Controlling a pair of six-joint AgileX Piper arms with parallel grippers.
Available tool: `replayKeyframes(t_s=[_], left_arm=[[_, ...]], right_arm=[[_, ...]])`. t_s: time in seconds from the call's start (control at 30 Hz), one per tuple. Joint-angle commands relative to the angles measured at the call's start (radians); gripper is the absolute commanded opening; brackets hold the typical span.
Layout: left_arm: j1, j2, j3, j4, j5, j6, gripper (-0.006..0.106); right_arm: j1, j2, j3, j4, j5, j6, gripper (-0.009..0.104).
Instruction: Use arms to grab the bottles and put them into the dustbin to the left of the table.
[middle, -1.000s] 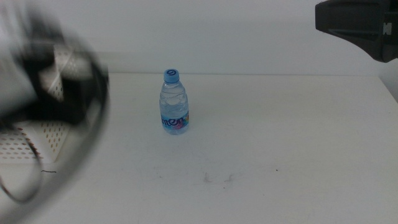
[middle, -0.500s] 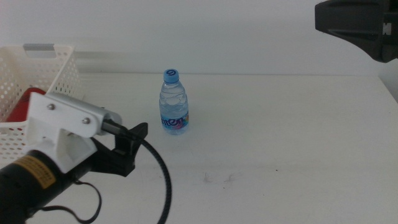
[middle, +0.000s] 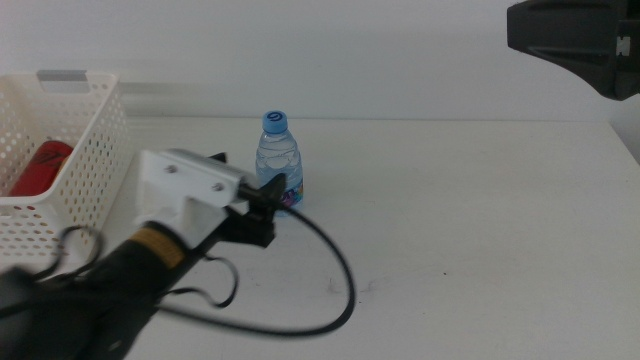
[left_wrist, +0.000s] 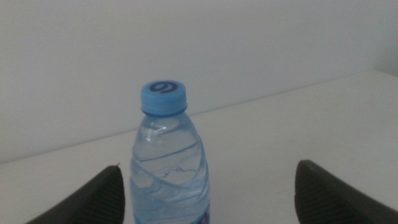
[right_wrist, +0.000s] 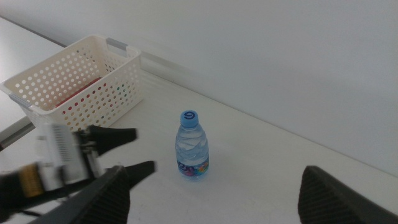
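Observation:
The small clear water bottle (middle: 279, 165) with a blue cap stands upright on the white table (middle: 470, 220). My left gripper (middle: 258, 195) reaches in from the lower left and is open right at the bottle's left side. In the left wrist view the bottle (left_wrist: 169, 168) stands between the open jaws, close to one of them, and I cannot tell if it touches. The red can (middle: 38, 168) lies in the white basket (middle: 95, 150) at the left. The yellow tea bottle is out of view. My right gripper (right_wrist: 214, 171) is open and empty, high above the table.
The right arm (middle: 575, 40) hangs at the top right of the middle view. The left arm's cable (middle: 330, 290) loops over the table in front of the bottle. In the right wrist view the basket (right_wrist: 81, 78) stands beyond the left gripper (right_wrist: 124, 152) and the bottle (right_wrist: 192, 146).
The left arm has swung away from the basket and moved right and forward, bringing its open gripper up to the water bottle. The bottle and the right arm have not moved.

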Motion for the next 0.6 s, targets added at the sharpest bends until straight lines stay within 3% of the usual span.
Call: replayKeyframes(t_s=[0.0, 0.57], left_arm=[[-0.003, 0.105, -0.056, -0.013, -0.080, -0.022, 0.094], [-0.002, 0.515, -0.416, -0.164, -0.040, 0.037, 0.094]], right_arm=[[-0.001, -0.005, 0.004, -0.010, -0.008, -0.003, 0.090], [-0.001, -0.005, 0.004, -0.010, -0.008, -0.003, 0.090]])
